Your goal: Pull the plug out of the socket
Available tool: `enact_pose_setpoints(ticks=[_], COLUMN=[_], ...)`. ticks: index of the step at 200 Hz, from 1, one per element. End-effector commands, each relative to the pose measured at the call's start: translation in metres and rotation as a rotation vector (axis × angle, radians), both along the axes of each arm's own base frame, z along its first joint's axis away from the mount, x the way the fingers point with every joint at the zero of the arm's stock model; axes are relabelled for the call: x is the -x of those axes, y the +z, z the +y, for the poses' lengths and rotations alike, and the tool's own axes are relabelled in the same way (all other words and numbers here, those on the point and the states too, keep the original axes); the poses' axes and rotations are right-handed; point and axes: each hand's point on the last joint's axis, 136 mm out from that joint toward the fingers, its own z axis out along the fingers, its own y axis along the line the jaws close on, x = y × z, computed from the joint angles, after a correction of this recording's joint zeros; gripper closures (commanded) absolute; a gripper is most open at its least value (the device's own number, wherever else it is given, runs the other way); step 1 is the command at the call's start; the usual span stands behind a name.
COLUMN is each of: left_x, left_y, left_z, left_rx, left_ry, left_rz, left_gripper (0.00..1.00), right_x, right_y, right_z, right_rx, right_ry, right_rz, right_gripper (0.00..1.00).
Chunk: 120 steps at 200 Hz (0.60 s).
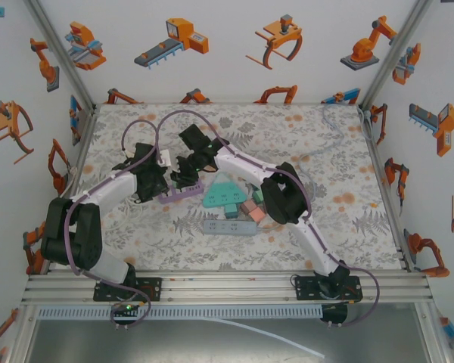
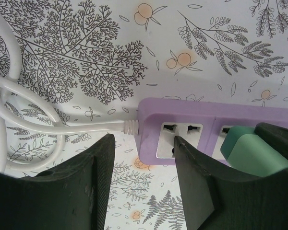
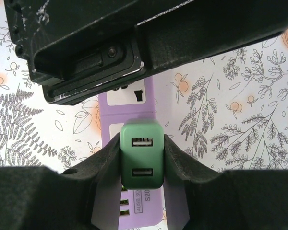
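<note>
A purple socket strip [image 2: 182,112] lies on the patterned table, also seen from above [image 1: 183,197]. A green plug [image 3: 141,153] with two USB ports stands on its second socket. My right gripper [image 3: 141,143] is shut on the plug, one finger pressed against each side. Whether the prongs are still seated is hidden. My left gripper [image 2: 144,141] is open at the strip's cable end. Its right finger [image 2: 197,172] lies over the first socket's face, and its left finger [image 2: 93,177] is off the strip, above the table. Both grippers meet over the strip [image 1: 174,180].
The strip's white cable [image 2: 19,120] loops over the table to the left. A teal triangular strip [image 1: 225,193], a grey strip [image 1: 229,227] and small pink and teal blocks [image 1: 251,208] lie just right of the purple strip. The left wrist body [image 3: 134,38] hangs right beside the plug.
</note>
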Motion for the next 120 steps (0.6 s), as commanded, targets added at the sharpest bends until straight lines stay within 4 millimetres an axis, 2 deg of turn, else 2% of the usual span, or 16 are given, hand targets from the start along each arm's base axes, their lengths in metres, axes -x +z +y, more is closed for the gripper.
enact_pose_setpoints(ticks=[1,59,120], left_x=[0.051,0.051,0.049], left_y=[-0.049,-0.049,-0.048], left_z=[0.023,0.023,0.023], left_rx=[-0.151,-0.151,-0.15], left_ry=[-0.017,-0.01,-0.009], left_rz=[0.239,0.238,0.233], left_gripper=[0.49,0.47,0.45], right_x=[0.003,0.003,0.002], right_y=[0.047,0.056,0.075], right_z=[0.014,0.013,0.006], right_rx=[-0.121,-0.14,-0.166], right_ry=[0.024,0.022,0.001], right_rz=[-0.018,-0.038,-0.077], right_gripper=[0.84,0.84,0.84])
